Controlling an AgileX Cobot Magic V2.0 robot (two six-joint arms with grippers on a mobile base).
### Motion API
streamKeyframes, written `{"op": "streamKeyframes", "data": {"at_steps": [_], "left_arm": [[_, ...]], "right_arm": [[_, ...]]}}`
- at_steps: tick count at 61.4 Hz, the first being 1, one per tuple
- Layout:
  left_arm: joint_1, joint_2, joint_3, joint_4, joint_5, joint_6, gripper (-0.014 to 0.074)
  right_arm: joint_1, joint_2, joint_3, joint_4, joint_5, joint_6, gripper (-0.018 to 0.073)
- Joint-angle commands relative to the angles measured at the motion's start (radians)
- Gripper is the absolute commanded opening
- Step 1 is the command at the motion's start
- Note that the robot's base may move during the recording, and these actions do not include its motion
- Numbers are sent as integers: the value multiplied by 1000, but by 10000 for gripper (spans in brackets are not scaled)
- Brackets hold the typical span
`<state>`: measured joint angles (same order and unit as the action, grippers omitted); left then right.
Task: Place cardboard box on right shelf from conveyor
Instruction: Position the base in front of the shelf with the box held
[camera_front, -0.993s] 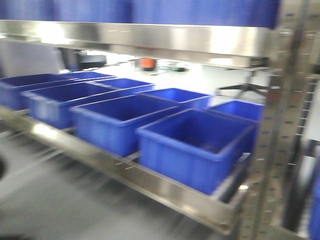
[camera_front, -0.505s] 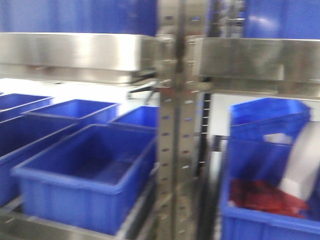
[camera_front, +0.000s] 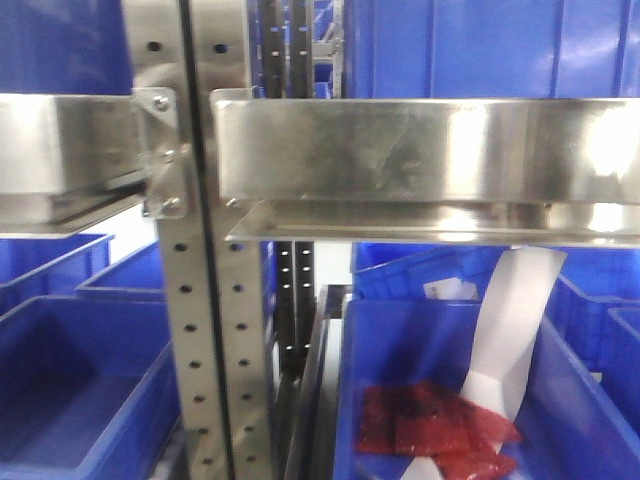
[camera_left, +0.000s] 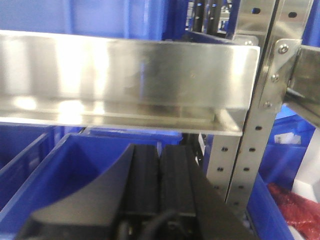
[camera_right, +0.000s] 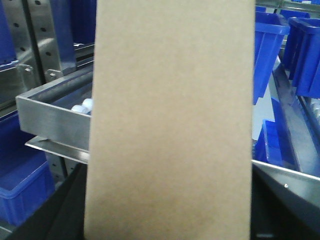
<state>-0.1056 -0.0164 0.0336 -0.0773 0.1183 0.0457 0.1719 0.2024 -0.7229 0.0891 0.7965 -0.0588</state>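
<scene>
**Cardboard box held up in front of the right shelf**

Cardboard box fills most of the right wrist view. It stands up tall and straight, plain and tan. The right gripper is clamped on it: black parts of the gripper show at the bottom on both sides of the box. The box is not on the shelf. It is up in the air in front of the shiny metal edge of the right shelf, which runs behind the box. I cannot tell if the box touches that edge. Two small white round things sit just behind the shelf edge, to the left of the box.

The front view shows the right shelf fixed with screws to a metal post full of holes. Another shelf is on the other side of the post. Under the right shelf is a blue bin with red packets and a white strip inside.

The left gripper holds nothing. Its two black fingers are pressed together side by side. It hangs over another blue bin, below the other shelf.
</scene>
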Motion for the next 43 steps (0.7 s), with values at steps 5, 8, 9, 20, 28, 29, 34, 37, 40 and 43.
{"op": "streamKeyframes", "data": {"at_steps": [5,8,9,20,28,29,34,37,40,43], "left_arm": [[-23,-12,6,-6,-85,0,-116],[-23,-12,6,-6,-85,0,-116],[-23,-12,6,-6,-85,0,-116],[-23,-12,6,-6,-85,0,-116],[-23,-10,6,-6,-85,0,-116],[-23,-10,6,-6,-85,0,-116],[-23,-10,6,-6,-85,0,-116],[-23,-10,6,-6,-85,0,-116],[-23,-10,6,-6,-85,0,-116],[-23,-10,6,-6,-85,0,-116]], "right_arm": [[-6,14,-25,-1,-94,-7,148],[-6,14,-25,-1,-94,-7,148],[-6,14,-25,-1,-94,-7,148],[-6,14,-25,-1,-94,-7,148],[-6,14,-25,-1,-94,-7,148],[-6,14,-25,-1,-94,-7,148],[-6,14,-25,-1,-94,-7,148],[-6,14,-25,-1,-94,-7,148],[-6,14,-25,-1,-95,-7,148],[-6,14,-25,-1,-98,-7,148]]}}
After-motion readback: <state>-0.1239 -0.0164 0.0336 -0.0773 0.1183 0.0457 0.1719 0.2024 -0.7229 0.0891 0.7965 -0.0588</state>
